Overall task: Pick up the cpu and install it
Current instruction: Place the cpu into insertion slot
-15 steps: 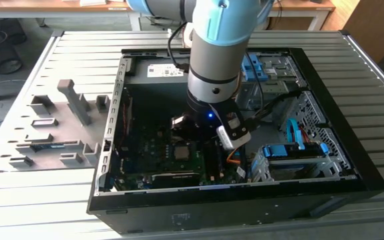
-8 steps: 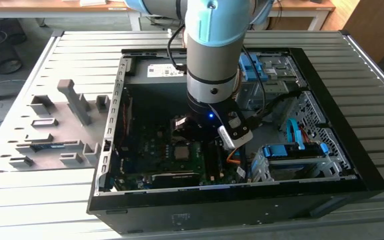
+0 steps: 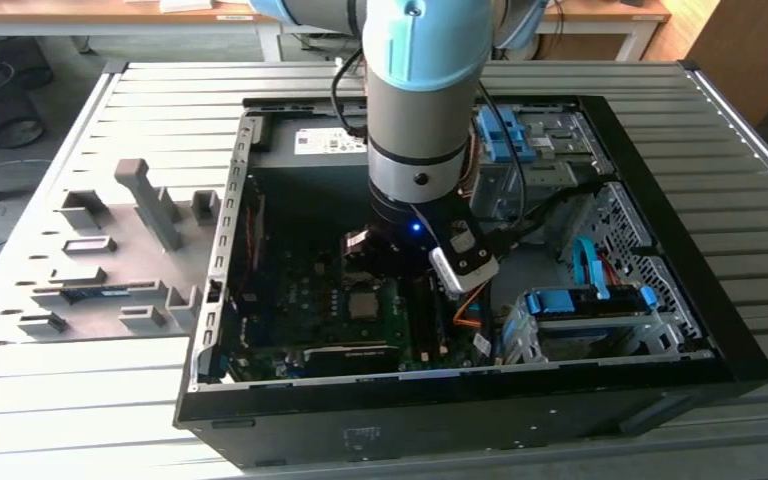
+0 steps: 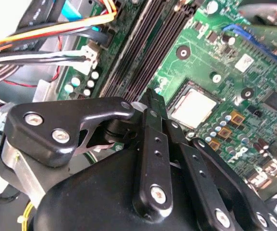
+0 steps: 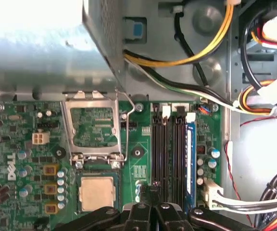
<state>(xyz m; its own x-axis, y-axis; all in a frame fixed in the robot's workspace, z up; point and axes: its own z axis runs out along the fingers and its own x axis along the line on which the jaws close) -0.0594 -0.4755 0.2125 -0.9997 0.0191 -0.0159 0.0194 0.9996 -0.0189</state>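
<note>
Evidently the cpu [image 5: 97, 192] is already laid in its socket on the motherboard [image 5: 141, 139], its dull silver face up and, as far as can be judged, flat and square to the socket's edges; in the exterior view it is seen low in the middle of the frame, inside the computer case [image 3: 291, 440]. Just beside it the hinged socket frame [image 5: 93, 127] is stood open, so the chip is not yet clamped. The claw [image 5: 150, 188] is held closed with nothing between its tips, near the cpu but apart from it, over the strip of board between the socket and the memory slots [image 5: 169, 154]. The step in hand is judged to be the seating of the chip. For that to be done well, the cpu should be left lying under its own weight, flush on all four sides, and no sideways push should be given, since the contacts beneath are likely to be delicate. The closed tips should be kept off the open frame, and the arm [image 3: 418, 90] kept clear of the cables [image 5: 196, 53]. The case is borne by a slatted worktop [image 3: 91, 420]
</note>
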